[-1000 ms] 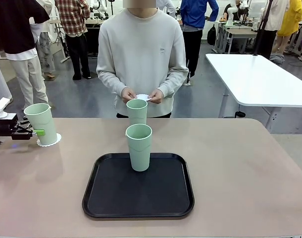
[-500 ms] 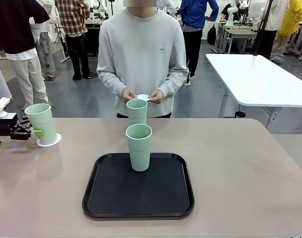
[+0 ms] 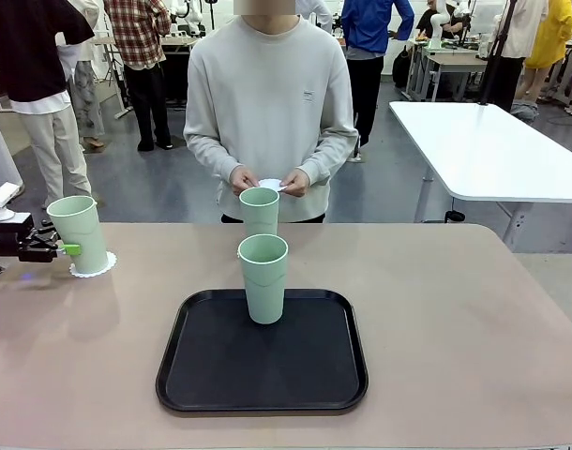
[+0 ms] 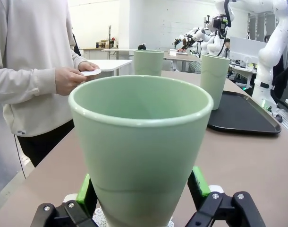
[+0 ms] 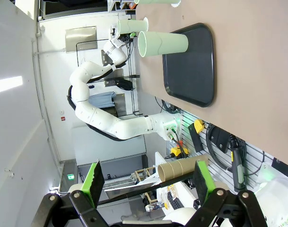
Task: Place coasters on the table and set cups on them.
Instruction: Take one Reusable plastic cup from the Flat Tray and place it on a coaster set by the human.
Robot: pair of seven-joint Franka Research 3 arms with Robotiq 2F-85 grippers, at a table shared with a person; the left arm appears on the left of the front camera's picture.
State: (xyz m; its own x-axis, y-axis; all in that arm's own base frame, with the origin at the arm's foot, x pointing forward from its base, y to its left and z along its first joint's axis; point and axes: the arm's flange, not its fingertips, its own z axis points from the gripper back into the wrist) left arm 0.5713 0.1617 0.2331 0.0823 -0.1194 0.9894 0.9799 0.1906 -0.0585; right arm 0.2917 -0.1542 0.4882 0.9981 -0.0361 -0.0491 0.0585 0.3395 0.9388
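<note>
The left gripper is still where it was a second ago, with the cup [image 3: 78, 232] between its jaws. Its jaws are spread about as wide as the cup's lower part, and in the left wrist view the green pads [image 4: 87, 193] lie against the cup's walls on both sides, so it has hold of the cup. Just under the pads, the cup's base rests on a coaster [image 3: 106, 265] whose lacy edge shows around it on the table [image 3: 455, 319]. Ahead of the left gripper and beyond the held cup, a second cup [image 3: 263, 281] stands upright at the far edge of a black tray [image 3: 202, 375], and a third cup [image 3: 259, 211] stands just beside the tray on the person's side. Above that third cup the person's hands [image 3: 243, 178] hold another coaster [image 3: 270, 184] between them, apart from both grippers. In its wrist view the right gripper [image 5: 148, 177] has its jaws spread wide with nothing between the pads, and the tray and cups lie far ahead of it, well apart from its fingers.
</note>
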